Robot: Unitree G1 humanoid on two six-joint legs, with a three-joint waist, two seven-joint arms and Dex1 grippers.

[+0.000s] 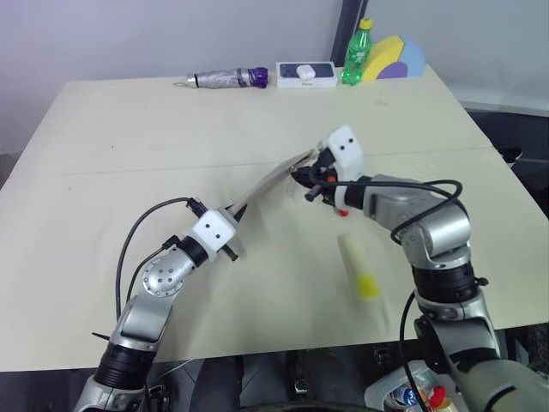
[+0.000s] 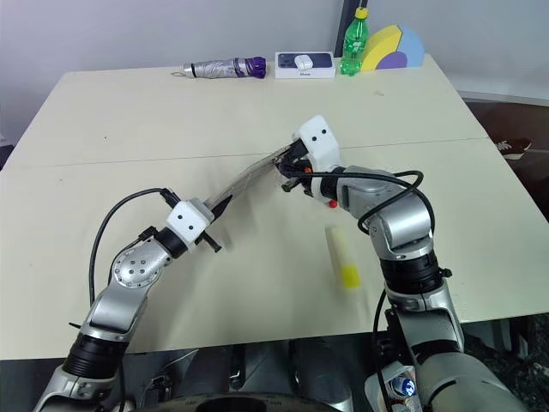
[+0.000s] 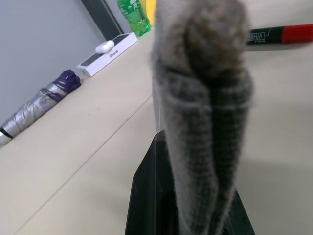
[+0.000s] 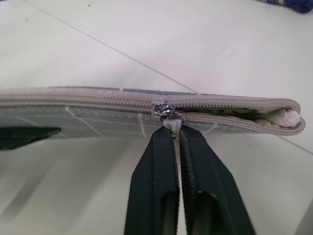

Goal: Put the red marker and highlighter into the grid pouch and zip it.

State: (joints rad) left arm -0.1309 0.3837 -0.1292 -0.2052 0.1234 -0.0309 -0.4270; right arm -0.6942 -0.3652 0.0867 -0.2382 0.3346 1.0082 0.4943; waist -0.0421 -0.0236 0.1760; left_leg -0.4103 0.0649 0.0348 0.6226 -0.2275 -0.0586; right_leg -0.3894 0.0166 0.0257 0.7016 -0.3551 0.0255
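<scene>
The grid pouch hung above the bench, stretched edge-up between the two claws. It was a flat grey fabric case crossed by thin white lines, with a beige zip tape running along its upper edge. In the right wrist view the zip lay closed from the slider back toward the left claw, while the stretch beyond the slider gaped slightly, showing a pale lining at the pouch's end.

The left claw was clamped tight on one end of the pouch, the grey cloth bunched between its fingers. The right claw was pinched shut on the small pull tab hanging from the slider, at the pouch's far end from the left claw.

The highlighter, a stubby pale translucent stick with a bright yellow cap, lay on the bench near the pouch, on the robot's side of it and below the right claw. The red marker, black-barrelled with a red end, lay on the bench beyond the pouch in the left wrist view.
</scene>
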